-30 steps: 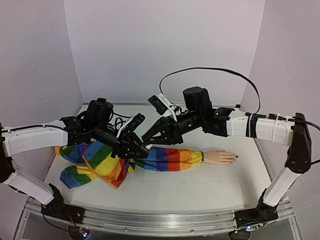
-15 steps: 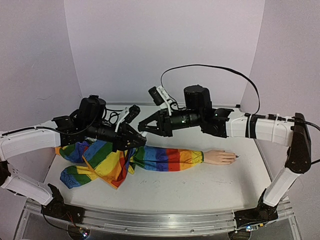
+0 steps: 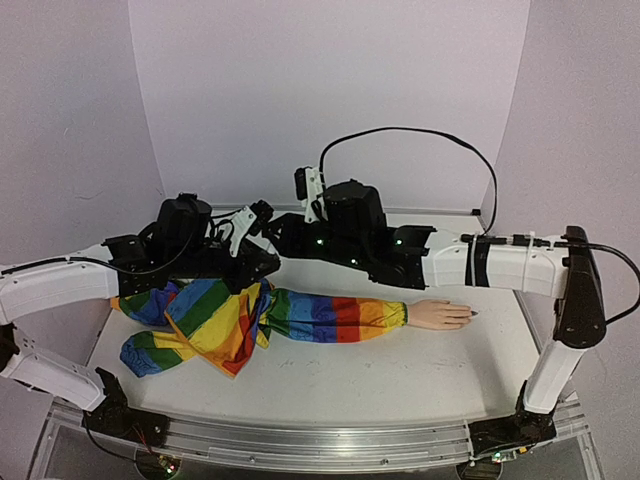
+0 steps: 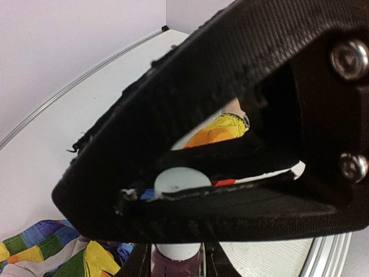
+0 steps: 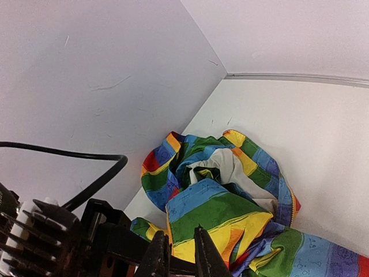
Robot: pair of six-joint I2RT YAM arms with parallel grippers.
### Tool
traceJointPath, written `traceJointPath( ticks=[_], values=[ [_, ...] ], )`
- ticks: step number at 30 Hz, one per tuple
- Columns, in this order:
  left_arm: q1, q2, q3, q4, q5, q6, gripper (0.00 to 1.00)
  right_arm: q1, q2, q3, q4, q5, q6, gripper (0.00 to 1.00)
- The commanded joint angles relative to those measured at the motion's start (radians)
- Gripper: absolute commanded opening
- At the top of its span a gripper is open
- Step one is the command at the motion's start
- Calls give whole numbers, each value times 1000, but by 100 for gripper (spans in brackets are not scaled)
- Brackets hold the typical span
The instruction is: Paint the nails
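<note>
The left gripper (image 4: 138,193) is clenched on the polish bottle (image 4: 179,257). The right gripper (image 5: 180,234) is at the bottle's white cap, with its fingers apart around it. Both hang over the bunched end of the rainbow sleeve (image 3: 330,316), toward the table's (image 3: 400,385) left edge. The nails (image 3: 468,316) lie well apart, at the mannequin hand's (image 3: 438,314) tip. The hand's long axis points at the right edge, the right arm's side, with bare table around.

right end effector (image 5: 181,232) — swung left, toward left arm (image 3: 60,280) | left end effector (image 3: 266,267) — drawn back off sleeve (image 3: 330,315)
</note>
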Motion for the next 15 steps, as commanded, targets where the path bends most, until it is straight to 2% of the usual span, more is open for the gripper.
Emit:
traceJointPath(
  ticks=[1,2,3,6,9,11,15],
  values=[
    [5,-50,12,275,-80,-39,0,18,-88,-45,-94,-71,2,18],
    [6,-59,-6,274,-73,-51,0,-6,-111,-50,-93,-97,-21,32],
    [6,-67,-24,271,-63,-76,0,-33,-135,-57,-93,-128,-30,41],
    [7,-92,-77,254,-48,-130,0,-120,-217,-104,-76,-203,-80,64],
    [11,-117,-93,214,55,-152,0,-211,-287,-167,-40,-349,-135,84],
    [15,-129,-93,198,187,-163,0,-251,-295,-186,-11,-500,-190,89],
    [20,-127,-60,191,528,-174,0,-268,-265,-213,127,-878,-287,89]
  ],
)
